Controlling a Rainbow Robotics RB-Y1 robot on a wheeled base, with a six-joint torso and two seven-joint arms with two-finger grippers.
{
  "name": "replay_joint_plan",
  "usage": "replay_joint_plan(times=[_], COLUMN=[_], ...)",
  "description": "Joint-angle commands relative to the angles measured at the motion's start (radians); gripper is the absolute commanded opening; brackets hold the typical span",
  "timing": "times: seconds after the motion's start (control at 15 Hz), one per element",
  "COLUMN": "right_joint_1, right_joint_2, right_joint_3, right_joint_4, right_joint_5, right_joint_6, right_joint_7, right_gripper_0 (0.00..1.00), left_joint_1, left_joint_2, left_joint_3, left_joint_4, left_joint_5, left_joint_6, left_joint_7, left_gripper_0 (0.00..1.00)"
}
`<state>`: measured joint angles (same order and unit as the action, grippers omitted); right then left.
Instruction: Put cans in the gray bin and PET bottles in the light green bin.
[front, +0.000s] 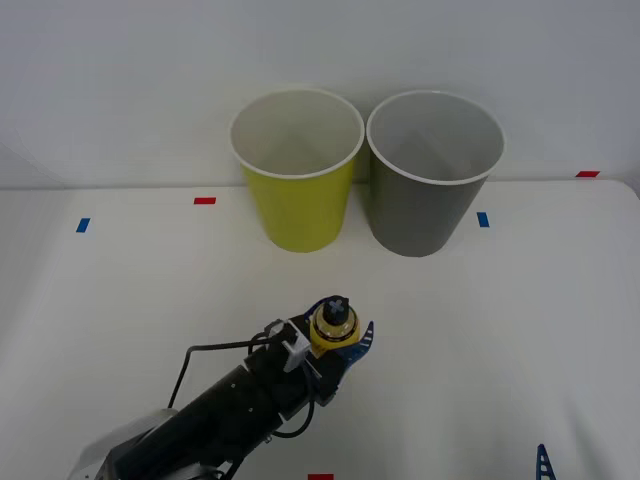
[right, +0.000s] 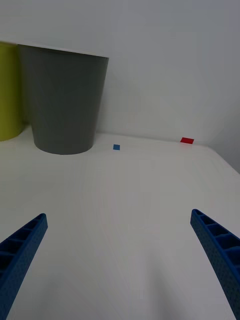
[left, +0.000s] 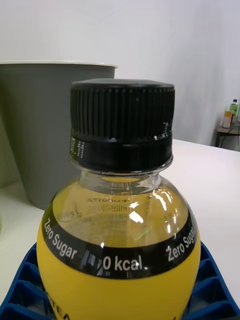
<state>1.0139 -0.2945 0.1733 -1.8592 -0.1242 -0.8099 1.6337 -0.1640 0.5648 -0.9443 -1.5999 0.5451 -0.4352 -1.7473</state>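
A small yellow PET bottle (front: 334, 328) with a black cap stands upright between the blue fingers of my left gripper (front: 338, 343), which is shut on it in the middle of the table, in front of the bins. Up close, the PET bottle (left: 120, 240) shows a yellow label and black band. The light green bin (front: 298, 175) stands at the back centre, with the gray bin (front: 432, 178) beside it on the right. My right gripper (right: 120, 265) is open low at the near right, facing the gray bin (right: 64, 100). No cans are in view.
Small red and blue tape marks (front: 204, 200) dot the white table (front: 520, 330). A white wall rises right behind the bins. Open table surface lies between the bottle and the bins.
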Motion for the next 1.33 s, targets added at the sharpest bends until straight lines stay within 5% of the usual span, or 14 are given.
replay_joint_plan(times=[0.07,0.4,0.87,1.33], right_joint_1=[0.0,0.0,0.0,0.0], right_joint_2=[0.0,0.0,0.0,0.0], right_joint_3=[0.0,0.0,0.0,0.0], right_joint_4=[0.0,0.0,0.0,0.0], right_joint_5=[0.0,0.0,0.0,0.0], right_joint_6=[0.0,0.0,0.0,0.0], right_joint_7=[0.0,0.0,0.0,0.0], right_gripper_0=[1.0,1.0,1.0,1.0], left_joint_1=[0.023,0.199,0.397,0.394], left_joint_2=[0.059,0.144,0.162,0.162], left_joint_3=[0.052,0.297,0.651,0.938], left_joint_4=[-0.118,-0.416,-0.764,-0.993], left_joint_5=[-0.01,-0.042,-0.043,0.062], left_joint_6=[0.141,0.452,0.842,1.194], left_joint_7=[0.009,0.029,0.092,0.236], left_gripper_0=[0.0,0.0,0.0,0.0])
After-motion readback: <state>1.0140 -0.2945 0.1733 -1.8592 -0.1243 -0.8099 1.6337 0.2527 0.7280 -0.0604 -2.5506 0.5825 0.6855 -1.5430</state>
